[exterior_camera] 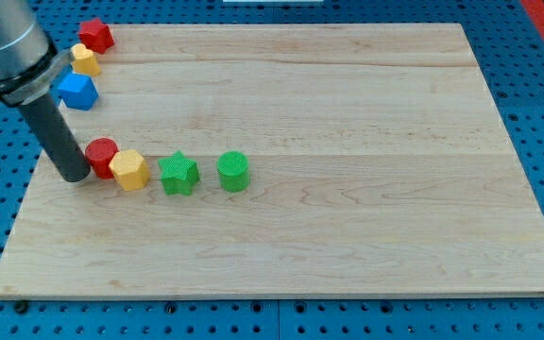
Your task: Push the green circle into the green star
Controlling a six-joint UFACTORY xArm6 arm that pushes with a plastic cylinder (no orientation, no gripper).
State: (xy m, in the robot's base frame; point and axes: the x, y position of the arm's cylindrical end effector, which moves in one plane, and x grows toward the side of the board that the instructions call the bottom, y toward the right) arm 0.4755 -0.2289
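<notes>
The green circle [233,171] stands on the wooden board, a short gap to the right of the green star [178,175]. The two do not touch. My tip [73,175] rests on the board at the view's left, just left of a red circle [101,155]. A yellow hexagon [129,170] sits between the red circle and the green star. The tip is well left of both green blocks.
A red block [94,35], a yellow block [85,59] and a blue block [77,91] lie in a column at the board's top left corner. The board's [348,236] left edge is close to the tip.
</notes>
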